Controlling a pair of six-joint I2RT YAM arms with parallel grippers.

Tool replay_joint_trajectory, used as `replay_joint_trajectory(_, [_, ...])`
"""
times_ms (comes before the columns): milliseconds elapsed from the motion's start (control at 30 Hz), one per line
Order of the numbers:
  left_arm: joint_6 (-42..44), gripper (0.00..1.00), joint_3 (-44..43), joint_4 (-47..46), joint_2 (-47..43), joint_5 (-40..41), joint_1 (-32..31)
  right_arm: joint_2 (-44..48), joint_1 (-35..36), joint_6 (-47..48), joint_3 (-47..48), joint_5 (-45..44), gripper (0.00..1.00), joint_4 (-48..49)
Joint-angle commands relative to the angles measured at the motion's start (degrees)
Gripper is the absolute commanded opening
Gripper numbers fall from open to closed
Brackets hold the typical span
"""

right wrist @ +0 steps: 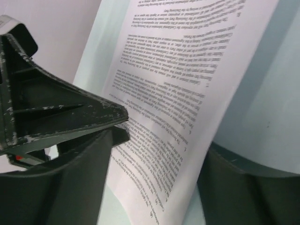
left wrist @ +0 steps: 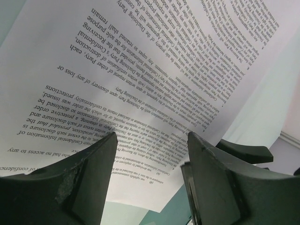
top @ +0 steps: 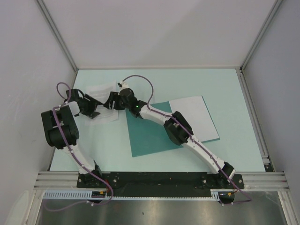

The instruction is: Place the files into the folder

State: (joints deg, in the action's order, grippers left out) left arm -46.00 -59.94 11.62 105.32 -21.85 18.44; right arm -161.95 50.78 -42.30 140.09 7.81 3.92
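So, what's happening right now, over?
Left gripper and right gripper open at printed sheet, beside folder. Blank sheet lies on folder. Nothing blocking.

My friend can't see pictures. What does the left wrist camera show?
A white sheet of paper covered in black printed words fills most of the picture, slanted. At the bottom the left gripper is open, its two dark fingers standing apart with the sheet's lower edge between them.

Pale mint tabletop (top: pixel 225 93), open teal folder (top: pixel 150 136) flat at its middle, printed sheet (top: pixel 101 89) near its far-left corner.
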Motion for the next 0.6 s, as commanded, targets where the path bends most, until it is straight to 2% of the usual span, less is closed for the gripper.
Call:
replay_joint_trajectory(0, [3.8,0.7,2.7,9.3,2.0,1.7,-0.3,-2.1,-0.8,-0.1,-0.3,-1.0,0.62,-4.5])
replay_joint_trajectory(33, [4.0,0.71,2.7,9.1,1.6,1.5,-0.4,-1.7,-0.9,-0.6,-0.8,-0.8,0.55,-2.6])
replay_joint_trajectory(100, [4.8,0.72,2.9,8.5,0.0,1.4,-0.5,-1.0,-1.0,-0.7,-1.4,-0.2,0.52,-2.4])
replay_joint_trajectory(200, [5.7,0.73,2.8,8.0,-2.6,1.8,-0.7,-0.6,-1.3,-0.6,-1.3,0.5,0.41,-2.9])
replay_joint_trajectory(300, [7.1,0.74,1.7,8.9,-5.2,3.2,-1.4,-0.4,-1.6,-0.5,-0.9,1.5,0.26,-2.8])
replay_joint_trajectory(367, [8.5,0.75,0.4,10.2,-7.2,4.6,-2.9,-0.2,-1.7,-0.1,-0.7,2.6,0.12,-3.0])
replay_joint_trajectory(400, [8.9,0.75,0.0,10.9,-7.8,5.1,-3.5,0.1,-1.9,0.1,-0.6,3.0,0.01,-3.0])
replay_joint_trajectory(567, [11.9,0.79,-1.3,12.4,-14.3,5.9,-8.1,3.1,-2.9,2.3,-1.3,5.0,0.0,-3.6])
